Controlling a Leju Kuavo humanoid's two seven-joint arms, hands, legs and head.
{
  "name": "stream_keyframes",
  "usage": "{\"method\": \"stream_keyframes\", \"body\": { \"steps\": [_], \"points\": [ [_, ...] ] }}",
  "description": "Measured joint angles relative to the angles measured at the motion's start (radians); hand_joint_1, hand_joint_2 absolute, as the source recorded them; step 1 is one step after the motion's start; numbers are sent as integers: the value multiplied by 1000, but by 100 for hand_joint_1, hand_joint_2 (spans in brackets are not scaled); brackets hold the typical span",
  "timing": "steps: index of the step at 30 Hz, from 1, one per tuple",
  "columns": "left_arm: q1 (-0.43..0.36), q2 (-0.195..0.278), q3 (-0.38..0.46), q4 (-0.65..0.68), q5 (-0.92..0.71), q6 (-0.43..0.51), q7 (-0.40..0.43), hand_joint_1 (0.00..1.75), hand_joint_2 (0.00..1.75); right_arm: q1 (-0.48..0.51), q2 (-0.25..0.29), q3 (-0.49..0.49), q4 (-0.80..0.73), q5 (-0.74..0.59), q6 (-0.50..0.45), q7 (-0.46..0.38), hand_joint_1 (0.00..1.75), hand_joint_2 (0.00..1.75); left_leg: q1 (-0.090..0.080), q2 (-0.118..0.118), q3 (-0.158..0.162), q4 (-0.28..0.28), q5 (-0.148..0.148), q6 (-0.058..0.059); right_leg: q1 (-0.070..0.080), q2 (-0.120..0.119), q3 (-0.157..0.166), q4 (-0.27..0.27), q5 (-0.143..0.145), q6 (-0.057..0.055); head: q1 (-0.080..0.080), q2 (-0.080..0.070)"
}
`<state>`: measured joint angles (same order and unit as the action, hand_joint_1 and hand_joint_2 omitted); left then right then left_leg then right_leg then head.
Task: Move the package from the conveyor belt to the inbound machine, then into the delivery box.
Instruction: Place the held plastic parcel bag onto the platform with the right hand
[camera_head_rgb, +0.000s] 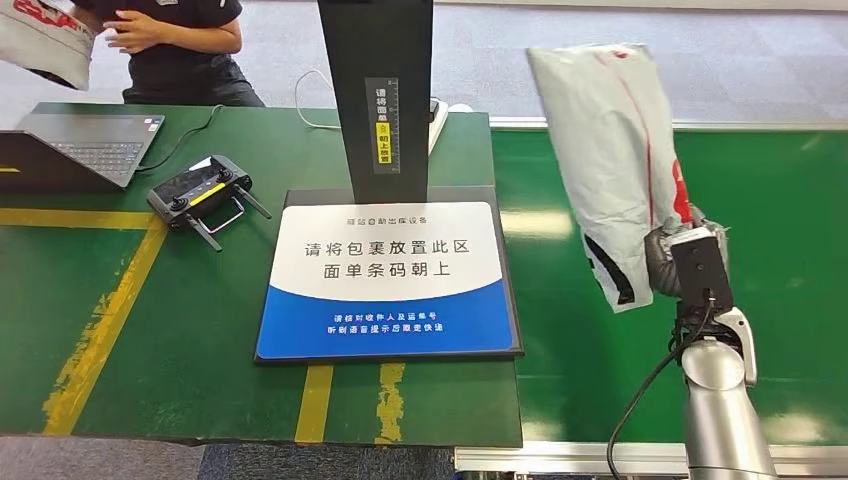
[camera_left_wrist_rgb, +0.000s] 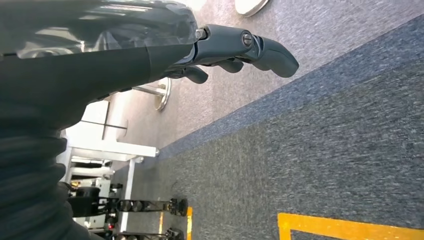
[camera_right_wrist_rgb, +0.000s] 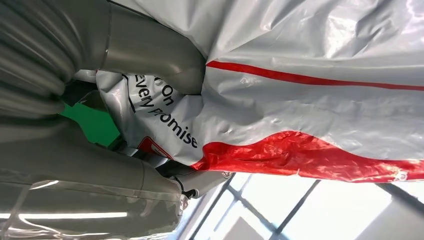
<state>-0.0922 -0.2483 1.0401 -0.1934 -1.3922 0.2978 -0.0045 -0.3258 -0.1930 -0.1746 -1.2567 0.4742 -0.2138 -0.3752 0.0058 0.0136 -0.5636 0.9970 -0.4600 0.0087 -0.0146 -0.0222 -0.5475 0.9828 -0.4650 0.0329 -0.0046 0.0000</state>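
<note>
- White crinkly plastic package (camera_head_rgb: 612, 150) with red stripes: gripped at its low end by right hand (camera_head_rgb: 668, 258), standing up tall above the fingers (camera_right_wrist_rgb: 165, 60), over green conveyor belt (camera_head_rgb: 780, 250).
- Left hand (camera_left_wrist_rgb: 220, 47): fingers loosely curled, holding nothing, above grey carpet floor (camera_left_wrist_rgb: 325, 140).

A green table (camera_head_rgb: 120, 330) marked with yellow tape lines (camera_head_rgb: 100, 320) is seen at nine o'clock in the head view. Grey carpet (camera_head_rgb: 560, 60) is laid beyond it at twelve o'clock. White table legs (camera_left_wrist_rgb: 127, 190) are seen on the carpet. Bright windows (camera_right_wrist_rgb: 300, 210) are seen overhead.
</note>
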Motion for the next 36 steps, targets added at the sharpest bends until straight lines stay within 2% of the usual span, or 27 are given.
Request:
{"method": "stream_keyframes", "body": {
  "steps": [5, 8, 11, 16, 21, 28, 36],
  "points": [
    [-1, 0, -2, 0, -10, -2, -8, 0, 175, -27, 8, 129, 10, 65, 51, 13, 175, 175, 0, 1, -1, 0, 0, 0, 0, 1, 0, 1, 0, 0, 0, 0],
    [-4, 0, -3, 0, -11, -3, -15, 0, 175, -106, 38, 231, 104, 106, 58, 29, 175, 175, 0, 3, 1, 0, 1, -1, 0, 3, 0, 2, 1, -1, 0, 0],
    [-7, 0, -7, 0, -18, -6, -17, 0, 175, -184, 77, 315, 219, 131, 24, 36, 175, 175, 0, 2, 1, 0, 2, -1, 0, 2, -1, 2, 1, -1, 0, 0],
    [-7, 0, -13, 0, -28, -9, -16, 0, 175, -268, 121, 373, 362, 137, -22, 23, 175, 175, 1, 1, 0, 0, 2, -2, 0, 1, -1, 2, 0, -1, 0, 0],
    [-13, 0, -26, 0, -50, -9, -11, 0, 175, -341, 158, 397, 490, 176, -35, 56, 175, 175, 1, 1, 0, 0, 2, -2, 0, 1, -1, 2, 1, -1, 0, 0],
    [-28, 5, -42, 0, -61, -20, -1, 0, 175, -440, 223, 467, 685, 254, 165, 117, 175, 175, 1, 1, 1, 0, 2, -2, 1, 1, -1, 3, 1, -2, 0, 0],
    [-31, 9, -45, 0, -63, -36, 0, 0, 175, -469, 281, 554, 794, 317, 322, 103, 175, 175, 1, 1, 0, 0, 3, -3, 1, 1, -2, 3, 1, -2, 0, 0]
  ]
}}
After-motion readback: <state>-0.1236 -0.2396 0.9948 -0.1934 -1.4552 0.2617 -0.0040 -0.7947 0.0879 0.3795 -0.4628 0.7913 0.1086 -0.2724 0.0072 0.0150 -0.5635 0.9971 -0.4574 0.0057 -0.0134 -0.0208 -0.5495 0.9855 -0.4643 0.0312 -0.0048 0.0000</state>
